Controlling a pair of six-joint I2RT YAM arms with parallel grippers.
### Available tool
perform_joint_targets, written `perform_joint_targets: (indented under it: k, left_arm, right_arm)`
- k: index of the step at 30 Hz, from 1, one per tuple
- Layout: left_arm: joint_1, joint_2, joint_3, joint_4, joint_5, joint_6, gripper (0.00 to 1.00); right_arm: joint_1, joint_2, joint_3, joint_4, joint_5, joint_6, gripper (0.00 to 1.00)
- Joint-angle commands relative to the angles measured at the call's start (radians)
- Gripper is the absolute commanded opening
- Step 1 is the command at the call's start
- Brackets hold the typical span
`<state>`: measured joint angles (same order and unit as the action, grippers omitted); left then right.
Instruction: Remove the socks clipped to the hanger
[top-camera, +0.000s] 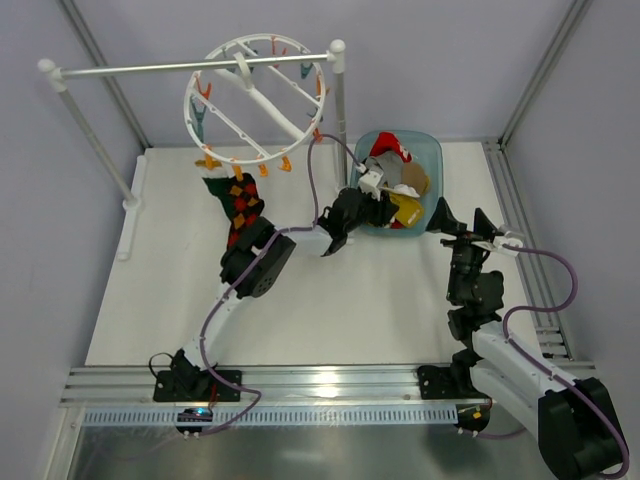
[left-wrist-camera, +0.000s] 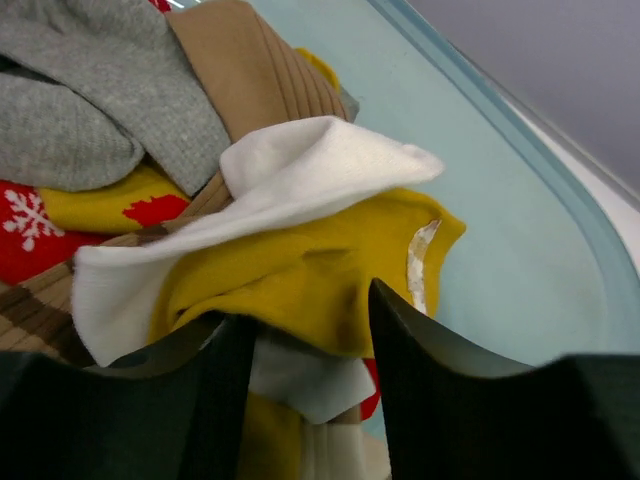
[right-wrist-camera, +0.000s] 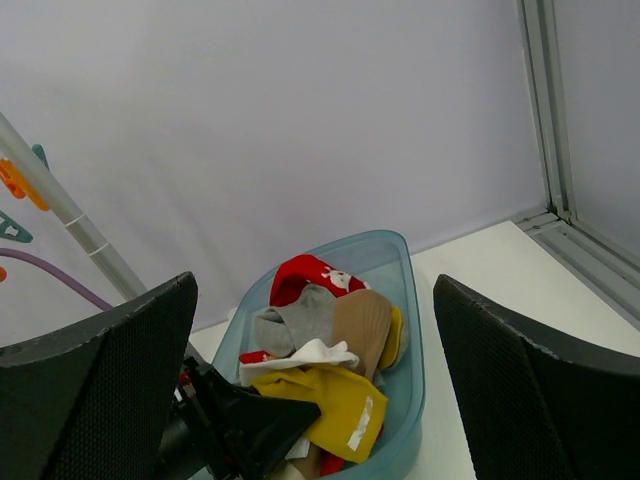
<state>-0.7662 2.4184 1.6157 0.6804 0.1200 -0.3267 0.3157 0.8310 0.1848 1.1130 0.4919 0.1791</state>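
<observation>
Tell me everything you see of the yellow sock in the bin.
The yellow sock is mustard, soft knit fabric, crumpled into folds, with a thin white label near one edge. It lies on top of the sock pile at the near end of the pale blue bin. A white sock is draped across its upper side. The left claw sits right at it, jaws parted, with the sock's edge at the gap; whether they touch it is unclear.

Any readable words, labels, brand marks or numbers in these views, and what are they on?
No readable text in any view.
White strip on the yellow sock: looks like a label, but no letters can be made out.
Red sock: white snowflake pattern, not writing.
</observation>
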Motion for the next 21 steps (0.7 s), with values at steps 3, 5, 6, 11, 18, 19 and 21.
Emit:
perform_joint_targets:
  k: [3, 5, 6, 11, 18, 19, 21]
  left_arm:
    - [-0.031, -0.117, -0.026, -0.005, -0.032, 0.028, 0.75]
    - [-0.056, -0.162, -0.045, -0.016, -0.04, 0.05, 0.98]
    - [-0.068, -0.179, -0.049, -0.04, -0.063, 0.061, 1.0]
    - [-0.136, -0.292, -0.152, -0.048, -0.193, 0.149, 1.0]
    - [-0.195, -0.459, -0.359, 0.086, -0.335, 0.258, 1.0]
    - [-0.205, -0.49, -0.403, 0.122, -0.356, 0.293, 0.99]
    - [-0.226, -0.519, -0.451, 0.169, -0.373, 0.322, 1.0]
  right_arm:
    - [-0.006, -0.013, 0.005, 0.045, -0.003, 0.016, 1.0]
    - [-0.006, -0.018, 0.005, 0.039, -0.004, 0.011, 0.99]
    - [-0.006, -0.02, 0.005, 0.036, -0.009, 0.013, 1.0]
    - [-0.006, -0.024, 0.004, 0.034, -0.012, 0.014, 1.0]
    - [-0.006, -0.033, 0.001, 0.025, -0.013, 0.014, 1.0]
    - [-0.007, -0.038, 0.001, 0.024, -0.016, 0.014, 1.0]
    - [-0.006, -0.043, -0.001, 0.021, -0.016, 0.014, 1.0]
